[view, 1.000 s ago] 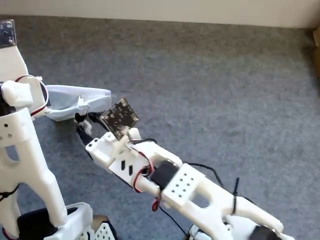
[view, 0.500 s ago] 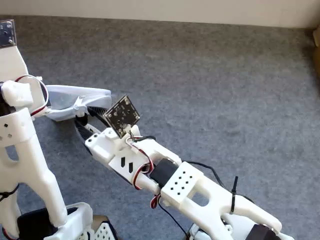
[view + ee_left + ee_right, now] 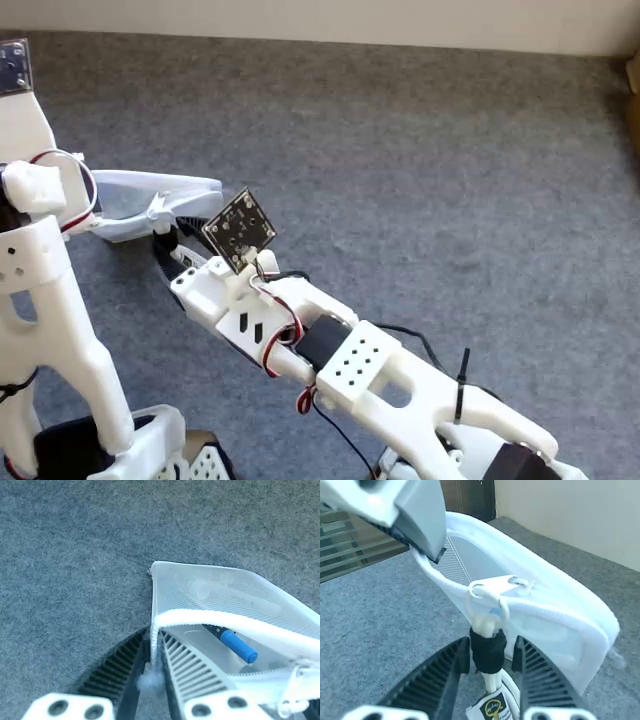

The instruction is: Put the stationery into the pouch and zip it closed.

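Observation:
The white mesh pouch [image 3: 165, 192] hangs above the grey carpet beside the left arm [image 3: 40, 270]. In the left wrist view my left gripper [image 3: 152, 647] is shut on the rim of the pouch [image 3: 210, 592], and a blue pen [image 3: 238, 646] lies inside it. My right gripper [image 3: 490, 647] is partly open around the black zipper pull [image 3: 488, 651], just below the white zipper slider [image 3: 495, 587] on the pouch's rim. From above, the right gripper [image 3: 168, 248] sits right against the pouch's near edge. The left arm's jaw shows in the right wrist view, clamped on the pouch's rim.
Grey carpet [image 3: 450, 170] stretches wide to the right of the pouch and behind it. A pale wall base [image 3: 330, 20] runs along the far edge. The right arm [image 3: 380, 380] crosses the near part of the floor diagonally.
The right arm has shifted slightly, its forearm and wrist camera board edging leftward. The pouch and left arm stay as they were.

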You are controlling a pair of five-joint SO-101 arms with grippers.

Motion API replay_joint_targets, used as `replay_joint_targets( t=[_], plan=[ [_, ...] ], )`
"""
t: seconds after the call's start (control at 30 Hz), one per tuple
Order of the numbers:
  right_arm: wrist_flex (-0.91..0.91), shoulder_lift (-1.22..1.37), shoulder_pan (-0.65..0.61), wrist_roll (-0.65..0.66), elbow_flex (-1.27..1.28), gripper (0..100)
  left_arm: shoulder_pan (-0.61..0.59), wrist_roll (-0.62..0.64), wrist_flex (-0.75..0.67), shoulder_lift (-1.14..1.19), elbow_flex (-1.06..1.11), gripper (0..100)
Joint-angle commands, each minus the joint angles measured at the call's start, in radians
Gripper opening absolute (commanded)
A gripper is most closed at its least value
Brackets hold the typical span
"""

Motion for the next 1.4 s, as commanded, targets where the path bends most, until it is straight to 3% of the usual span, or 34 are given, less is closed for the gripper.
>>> replay_joint_targets(
  t=[0.0, 0.23, 0.53, 0.73, 0.83, 0.97, 1.2, 1.37],
  plan=[
    [-0.03, -0.018, 0.018, -0.006, -0.016, 14.1, -0.002, 0.011, 0.006, 0.05, 0.027, 1],
    [-0.03, -0.018, 0.021, -0.115, -0.018, 14.1, -0.002, 0.011, 0.006, 0.05, 0.027, 1],
    [-0.03, -0.018, 0.021, -0.112, -0.015, 13.5, -0.002, 0.011, 0.006, 0.05, 0.027, 1],
    [-0.03, -0.018, 0.021, -0.112, -0.016, 0.6, -0.002, 0.011, 0.006, 0.05, 0.027, 1],
    [-0.024, -0.033, 0.028, -0.106, -0.015, 0.5, -0.002, 0.009, 0.006, 0.05, 0.027, 1],
    [-0.018, -0.15, 0.05, -0.008, -0.008, 0.5, -0.002, 0.008, 0.006, 0.05, 0.025, 1],
    [0.417, -0.325, 0.101, 0.011, -0.085, 0.5, 0.005, 0.006, -0.035, 0.05, 0.016, 2],
    [0.711, -0.344, 0.102, 0.08, -0.185, 0.5, 0.025, -0.035, -0.035, 0.05, 0.016, 13]
  ],
)
